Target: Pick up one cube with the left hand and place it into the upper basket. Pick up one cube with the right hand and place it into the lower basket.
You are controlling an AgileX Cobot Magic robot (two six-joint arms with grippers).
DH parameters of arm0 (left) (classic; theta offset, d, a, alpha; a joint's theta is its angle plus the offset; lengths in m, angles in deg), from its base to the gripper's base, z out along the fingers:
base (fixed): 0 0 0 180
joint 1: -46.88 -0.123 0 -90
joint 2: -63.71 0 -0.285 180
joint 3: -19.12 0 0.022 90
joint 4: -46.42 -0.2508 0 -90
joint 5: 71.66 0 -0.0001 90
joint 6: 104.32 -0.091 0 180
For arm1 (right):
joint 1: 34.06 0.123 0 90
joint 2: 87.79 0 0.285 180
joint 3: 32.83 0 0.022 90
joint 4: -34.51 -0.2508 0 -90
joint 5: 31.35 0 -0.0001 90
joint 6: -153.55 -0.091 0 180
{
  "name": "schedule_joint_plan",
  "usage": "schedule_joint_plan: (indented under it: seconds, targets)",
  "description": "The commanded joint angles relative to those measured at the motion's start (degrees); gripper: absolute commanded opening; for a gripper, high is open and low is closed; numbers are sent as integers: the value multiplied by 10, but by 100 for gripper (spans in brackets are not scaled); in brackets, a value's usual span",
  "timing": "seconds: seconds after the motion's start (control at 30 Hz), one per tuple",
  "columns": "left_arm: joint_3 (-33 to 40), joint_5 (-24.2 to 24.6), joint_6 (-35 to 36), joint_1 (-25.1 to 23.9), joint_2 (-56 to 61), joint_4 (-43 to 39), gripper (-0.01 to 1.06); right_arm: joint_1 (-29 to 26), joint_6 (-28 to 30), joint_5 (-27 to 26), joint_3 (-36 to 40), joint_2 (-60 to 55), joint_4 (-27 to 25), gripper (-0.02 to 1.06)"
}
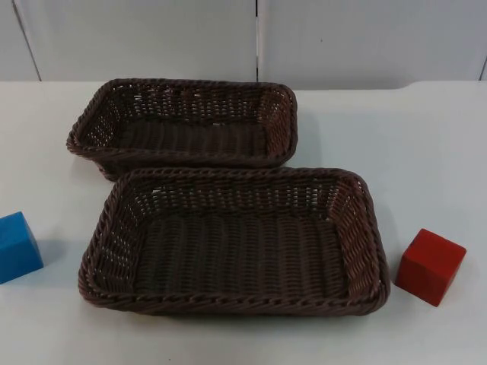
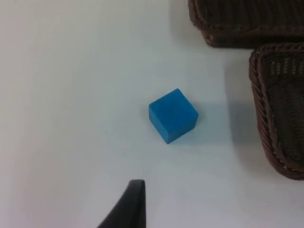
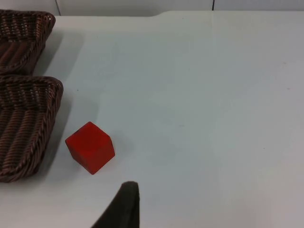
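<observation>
1. The white table top (image 1: 426, 144) carries two dark brown woven wicker baskets, one behind the other, nearly touching.
2. The lower basket (image 1: 228, 304), the bigger in the top view, holds nothing; its rim also shows in the left wrist view (image 2: 266, 142) and the right wrist view (image 3: 28, 156).
3. The upper basket (image 1: 281, 114) is likewise unfilled.
4. The blue cube (image 1: 17, 247) sits on the table left of the lower basket, cut by the top view's edge; the left wrist view shows it whole (image 2: 173, 115).
5. The red cube (image 1: 430, 266) rests right of the lower basket, apart from it (image 3: 90, 147).
6. The left gripper hangs above the blue cube, one fingertip (image 2: 130, 204) visible; whether it is apart or together cannot be told.
7. The right gripper hangs above the red cube, fingertip (image 3: 124, 204); same uncertainty.
</observation>
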Motion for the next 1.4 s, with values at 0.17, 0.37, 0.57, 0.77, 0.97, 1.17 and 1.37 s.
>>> schedule_joint_plan:
  seconds: [0.17, 0.37, 0.57, 0.77, 0.97, 1.17, 1.37]
  targets:
    - [-3, -56, 1, -1, -106, 11, 105, 1, 4, -3, 1, 1, -2, 105]
    - [-22, -74, -1, -1, -202, 22, 105, 1, 4, -3, 1, 1, -2, 105]
    - [-49, -80, -36, -1, -252, 75, 105, 1, 4, -3, 1, 1, -2, 105]
    - [-59, -105, -76, -1, -304, 145, 105, 1, 4, -3, 1, 1, -2, 105]
    - [-59, -129, -90, -1, -352, 179, 105, 1, 4, -3, 1, 1, -2, 105]
    - [-60, -153, -90, 0, -393, 198, 105, 1, 4, -3, 1, 1, -2, 105]
    - [-61, -176, -90, 0, -416, 208, 105, 1, 4, -3, 1, 1, -2, 105]
